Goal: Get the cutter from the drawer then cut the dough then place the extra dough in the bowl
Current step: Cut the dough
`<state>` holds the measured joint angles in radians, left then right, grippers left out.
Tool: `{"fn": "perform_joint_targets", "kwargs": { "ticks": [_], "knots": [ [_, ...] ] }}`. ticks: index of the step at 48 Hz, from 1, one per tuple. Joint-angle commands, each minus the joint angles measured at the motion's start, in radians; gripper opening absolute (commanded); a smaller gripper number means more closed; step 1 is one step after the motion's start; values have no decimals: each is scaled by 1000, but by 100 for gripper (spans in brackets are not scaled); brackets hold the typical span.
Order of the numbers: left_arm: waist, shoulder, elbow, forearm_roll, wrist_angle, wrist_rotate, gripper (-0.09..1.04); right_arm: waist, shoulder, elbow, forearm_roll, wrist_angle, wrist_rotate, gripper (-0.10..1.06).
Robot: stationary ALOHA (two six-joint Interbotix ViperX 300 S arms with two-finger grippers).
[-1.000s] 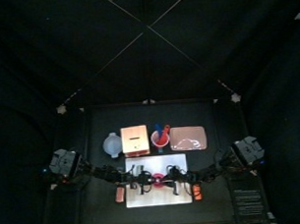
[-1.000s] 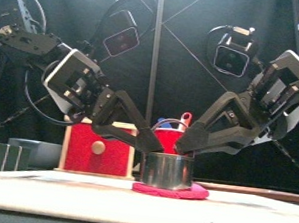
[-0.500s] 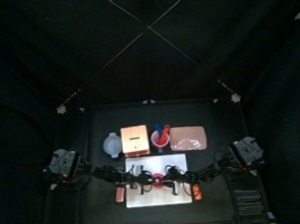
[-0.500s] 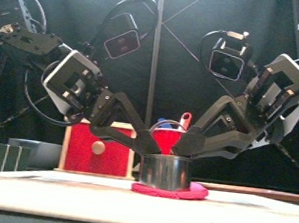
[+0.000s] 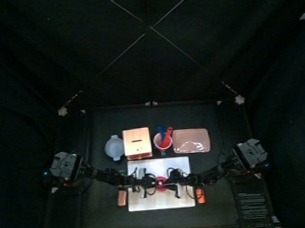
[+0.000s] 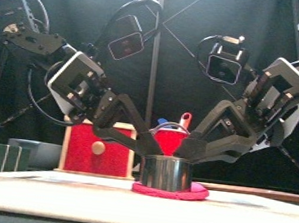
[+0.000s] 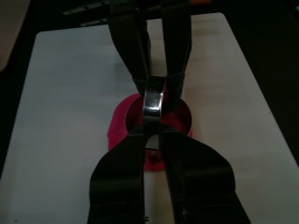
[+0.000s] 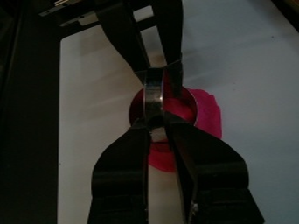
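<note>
A round metal cutter (image 6: 167,173) stands on a flat pink dough disc (image 6: 171,192) on the white cutting board (image 6: 50,189). My left gripper (image 6: 145,155) comes down from the left and my right gripper (image 6: 193,160) from the right; both are shut on the cutter's rim from opposite sides. In the left wrist view my left gripper (image 7: 155,133) meets the cutter (image 7: 155,98) over the dough (image 7: 124,124). The right wrist view has my right gripper (image 8: 158,122) at the cutter (image 8: 156,98), with dough (image 8: 201,112) showing beside it.
Behind the board stand the wooden box with its red drawer front (image 6: 97,148), a red cup (image 6: 170,142), the blue-grey bowl (image 5: 114,146) at the back left and the pink tray (image 5: 194,139) at the back right.
Both arms have shifted a little, their wrists sinking slightly. The cutter stays in place on the dough, still held from both sides.
</note>
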<state>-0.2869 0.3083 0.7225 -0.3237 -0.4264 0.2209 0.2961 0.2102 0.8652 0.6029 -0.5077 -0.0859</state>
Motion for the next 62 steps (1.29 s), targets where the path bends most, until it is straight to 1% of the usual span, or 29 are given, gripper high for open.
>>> {"fn": "perform_joint_targets", "kwargs": {
  "ticks": [1,30,62],
  "knots": [
    [-35,43,-5,6,58,-2,43,-46,29,17,23,40,18,47],
    [-34,58,-12,6,97,-2,43,-61,34,18,23,54,18,47],
    [-34,63,-20,3,106,-3,43,-63,49,2,21,75,18,47]
  ]
}}
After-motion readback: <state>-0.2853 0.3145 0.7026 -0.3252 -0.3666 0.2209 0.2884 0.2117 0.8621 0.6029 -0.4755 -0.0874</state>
